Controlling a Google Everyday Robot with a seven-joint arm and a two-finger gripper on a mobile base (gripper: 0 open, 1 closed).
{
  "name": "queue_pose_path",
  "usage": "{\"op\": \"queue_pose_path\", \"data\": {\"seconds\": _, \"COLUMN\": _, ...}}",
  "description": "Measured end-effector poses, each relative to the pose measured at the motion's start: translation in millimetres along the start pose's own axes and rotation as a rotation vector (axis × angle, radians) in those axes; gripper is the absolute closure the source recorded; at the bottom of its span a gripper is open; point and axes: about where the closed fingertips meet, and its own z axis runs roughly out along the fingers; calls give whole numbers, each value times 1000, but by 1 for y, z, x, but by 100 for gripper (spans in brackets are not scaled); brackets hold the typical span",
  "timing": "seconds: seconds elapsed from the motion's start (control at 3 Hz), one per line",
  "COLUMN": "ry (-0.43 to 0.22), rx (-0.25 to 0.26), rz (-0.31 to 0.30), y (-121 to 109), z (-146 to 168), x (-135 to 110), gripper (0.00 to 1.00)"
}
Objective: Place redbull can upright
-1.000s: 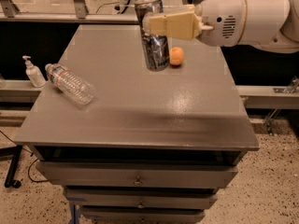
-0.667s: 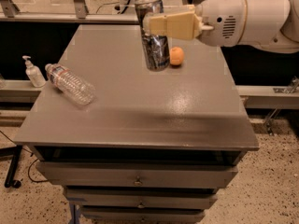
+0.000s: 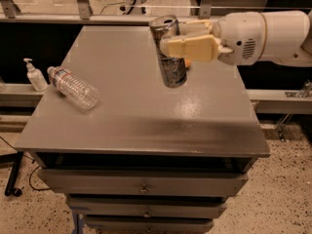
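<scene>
The redbull can (image 3: 170, 65), slim and silver with dark markings, stands upright in the camera view over the far middle of the grey table (image 3: 141, 116). Its open-looking top faces up. I cannot tell whether its base touches the tabletop. My gripper (image 3: 168, 37) reaches in from the right on a white arm. Its cream fingers (image 3: 190, 48) are shut on the can's upper half.
A clear plastic water bottle (image 3: 73, 87) lies on its side at the table's left. A small orange object (image 3: 187, 63) sits just behind the can. A hand-sanitiser pump bottle (image 3: 34, 75) stands on a ledge left of the table. Drawers are below the front edge.
The gripper and the can have moved down and slightly toward the front right. The can stays upright in the grip. The water bottle has not moved.
</scene>
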Motion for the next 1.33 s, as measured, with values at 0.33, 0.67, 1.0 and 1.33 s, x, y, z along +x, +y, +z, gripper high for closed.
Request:
{"op": "queue_pose_path", "data": {"seconds": 0.33, "ry": 5, "rx": -3, "rz": -44, "y": -2, "z": -13, "x": -15, "gripper": 100}}
{"op": "queue_pose_path", "data": {"seconds": 0.67, "ry": 30, "rx": -14, "rz": -67, "y": -3, "z": -20, "x": -31, "gripper": 100}}
{"op": "queue_pose_path", "data": {"seconds": 1.0, "ry": 81, "rx": -36, "rz": -61, "y": -4, "z": -27, "x": -52, "gripper": 100}}
{"op": "queue_pose_path", "data": {"seconds": 1.33, "ry": 151, "rx": -64, "rz": -50, "y": -3, "z": -36, "x": -73, "gripper": 100}}
